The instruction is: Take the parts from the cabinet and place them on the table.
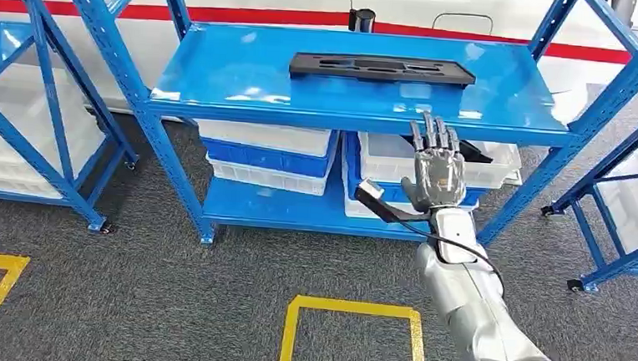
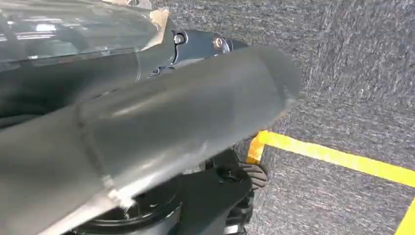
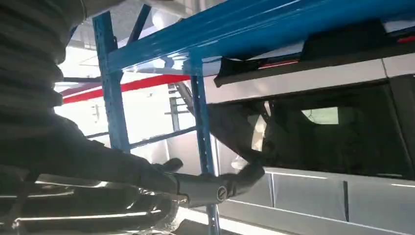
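A long flat black part [image 1: 381, 68] lies on the top shelf of the blue cabinet [image 1: 221, 82]. My right hand [image 1: 437, 171] is raised in front of the shelf's front edge, below and slightly right of the part. Its fingers point up and apart, holding nothing. In the right wrist view the thumb [image 3: 215, 187] reaches toward a blue upright [image 3: 200, 122] under the shelf edge [image 3: 274, 24]. A blurred grey part of my left hand [image 2: 161, 117] hangs over the carpet; how its fingers lie is hidden.
White and blue bins [image 1: 267, 152] sit on the lower shelf, and the right bin [image 1: 484, 170] holds another black piece [image 1: 476, 152]. More blue racks stand at the left [image 1: 20, 87] and right [image 1: 626, 166]. Yellow floor markings [image 1: 354, 306] lie on the grey carpet.
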Available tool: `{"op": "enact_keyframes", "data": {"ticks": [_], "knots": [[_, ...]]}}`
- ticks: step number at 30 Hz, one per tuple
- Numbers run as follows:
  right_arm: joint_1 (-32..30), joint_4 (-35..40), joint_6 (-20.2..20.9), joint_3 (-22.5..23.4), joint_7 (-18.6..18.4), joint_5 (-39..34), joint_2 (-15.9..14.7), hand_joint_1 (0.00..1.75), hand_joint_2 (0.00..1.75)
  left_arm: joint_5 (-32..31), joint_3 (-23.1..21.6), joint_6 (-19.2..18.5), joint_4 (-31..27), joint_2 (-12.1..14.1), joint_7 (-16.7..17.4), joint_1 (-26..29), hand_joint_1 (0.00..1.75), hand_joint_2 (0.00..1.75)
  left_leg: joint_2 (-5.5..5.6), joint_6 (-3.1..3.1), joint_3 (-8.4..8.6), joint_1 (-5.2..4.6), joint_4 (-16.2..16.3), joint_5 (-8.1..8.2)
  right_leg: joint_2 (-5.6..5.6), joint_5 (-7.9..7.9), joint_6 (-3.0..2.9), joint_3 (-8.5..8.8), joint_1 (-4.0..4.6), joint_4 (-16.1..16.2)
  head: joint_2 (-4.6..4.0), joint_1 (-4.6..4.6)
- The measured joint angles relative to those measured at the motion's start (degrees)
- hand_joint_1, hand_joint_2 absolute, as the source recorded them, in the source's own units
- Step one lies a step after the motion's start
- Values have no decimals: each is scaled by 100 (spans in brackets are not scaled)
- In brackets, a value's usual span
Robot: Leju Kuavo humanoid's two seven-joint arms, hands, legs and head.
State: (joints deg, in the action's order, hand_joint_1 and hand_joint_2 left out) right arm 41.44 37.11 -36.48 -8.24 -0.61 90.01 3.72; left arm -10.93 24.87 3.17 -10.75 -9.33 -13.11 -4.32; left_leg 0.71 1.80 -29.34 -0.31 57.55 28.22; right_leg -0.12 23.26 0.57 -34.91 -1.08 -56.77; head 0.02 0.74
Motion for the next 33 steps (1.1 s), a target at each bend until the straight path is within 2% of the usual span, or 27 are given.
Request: {"op": "enact_keyframes", "data": {"ticks": [1,2,3,5,6,7,8,9,11,12,13,15,16,17,19,20,21,22,23,24,25,26,27,28,30,31,33], "knots": [[6,0,0,0,0,0,6,0,175,0,2,0,0,9,0,-3,0,0,-46,-30,-66,41,66,40,8,14,-39,64,-23,3,0,3],[29,0,0,0,-2,-4,6,0,175,0,7,0,0,11,0,-5,0,0,-61,-63,-148,47,289,66,13,42,-74,99,-12,4,0,-11],[45,0,0,0,-13,0,11,0,175,0,11,0,0,9,0,-17,0,0,-58,-100,-381,57,686,135,14,62,-100,124,-11,3,0,25],[37,-2,0,0,-13,2,24,0,175,0,11,-2,0,2,0,-13,0,0,-59,-158,-980,74,1502,508,18,133,-129,172,-9,3,0,27],[19,-6,0,0,-15,2,33,0,175,0,15,-2,0,2,0,0,0,0,-59,-165,-1174,84,1669,624,24,172,-125,206,-7,3,0,31],[8,-9,0,0,-15,2,35,0,175,0,17,-2,2,4,0,8,0,0,-59,-165,-1254,89,1615,607,25,209,-125,249,-7,2,0,31],[6,-15,0,-4,-18,2,37,0,175,0,20,-2,2,4,0,11,0,0,-59,-144,-1221,89,1335,420,28,255,-112,309,-6,2,0,40],[13,-15,0,-7,-33,2,48,0,175,0,26,-2,2,7,0,11,0,0,-59,-112,-1079,88,878,113,29,303,-98,375,-5,3,0,33],[27,-15,0,-13,-53,2,85,0,175,0,35,-2,2,11,0,13,0,0,-65,0,-760,60,-32,-622,27,396,-71,447,-2,19,0,38],[29,-17,0,-18,-57,2,107,0,175,0,39,-2,2,26,0,13,0,0,-52,22,-771,11,17,-447,46,436,-17,526,32,22,0,24],[46,-17,0,-18,-57,2,109,0,175,-8,42,-4,2,26,0,9,0,0,-38,46,-742,-8,-2,-390,54,477,27,530,17,52,0,27],[39,-13,0,-20,-57,2,118,0,175,-17,48,-4,4,15,0,19,0,0,-22,136,-626,-16,-130,-445,57,348,162,599,52,-69,0,29],[44,-13,0,-22,-55,4,118,0,175,-20,52,-4,7,9,-2,25,0,0,-16,181,-441,15,-180,-472,46,432,166,566,69,-124,2,40],[60,-13,0,-22,-55,2,118,0,175,-20,59,-4,7,-2,-2,28,0,0,-45,198,-356,11,-175,-462,47,463,166,531,41,-317,0,20],[91,-13,0,-26,-55,2,122,0,175,-20,81,-7,7,2,-4,1,0,0,-39,242,-319,1,-174,-409,47,543,133,19,37,-1118,2,7],[62,-15,0,-28,-55,2,118,0,175,-20,87,-9,7,2,-2,-2,0,0,-30,256,-298,-2,-174,-362,48,761,127,-302,32,-1519,2,14],[25,-15,0,-28,-55,2,109,0,175,-20,92,-11,7,0,-2,1,0,0,-11,255,-259,-9,-172,-314,48,970,134,-526,35,-1728,2,-4],[1,-15,0,-28,-55,2,107,0,175,-20,94,-11,9,-4,-2,15,0,0,5,248,-208,-15,-171,-267,47,1030,167,-611,33,-1689,2,0],[-13,-15,0,-28,-55,2,105,0,175,-26,94,-13,9,-11,-2,30,0,0,20,236,-137,-17,-165,-209,46,986,184,-587,33,-1431,2,-2],[-15,-15,0,-28,-55,2,98,0,175,-26,94,-13,9,-11,-2,36,0,0,27,220,-59,-18,-165,-145,45,819,210,-481,34,-1008,2,-6],[-13,-15,0,-28,-57,0,87,0,175,-26,94,-13,9,-13,-2,35,0,0,32,199,25,-19,-164,-74,40,467,276,-332,34,-462,2,-6],[-18,-17,0,-28,-55,0,79,0,175,-26,94,-13,9,-13,-2,41,0,0,33,177,-4,-23,-176,-18,19,56,322,-251,36,-62,2,-15],[-21,-24,0,-28,-55,0,72,0,175,-26,94,-13,15,-13,-2,34,0,0,32,148,118,-55,-143,65,-3,-136,273,-234,55,37,2,-2],[-20,-24,0,-31,-55,2,81,0,175,-26,94,-13,15,-15,-2,18,0,0,36,105,140,-59,-164,123,-9,-118,142,-122,95,35,2,-22],[15,-15,0,-31,-55,0,89,0,175,-26,96,-13,15,-17,-2,13,0,0,35,69,175,-52,-91,75,3,-128,19,-76,72,50,2,-19],[29,-2,0,-31,-55,0,87,0,175,-26,94,-13,13,-13,-2,-1,0,0,23,30,86,-43,115,4,25,-106,-31,-8,22,65,2,-2],[65,2,0,-28,-61,-9,94,0,175,-26,94,-13,13,-18,-7,-1,0,0,-21,-37,-447,-11,942,-196,15,-27,-158,117,14,93,2,7]]}}
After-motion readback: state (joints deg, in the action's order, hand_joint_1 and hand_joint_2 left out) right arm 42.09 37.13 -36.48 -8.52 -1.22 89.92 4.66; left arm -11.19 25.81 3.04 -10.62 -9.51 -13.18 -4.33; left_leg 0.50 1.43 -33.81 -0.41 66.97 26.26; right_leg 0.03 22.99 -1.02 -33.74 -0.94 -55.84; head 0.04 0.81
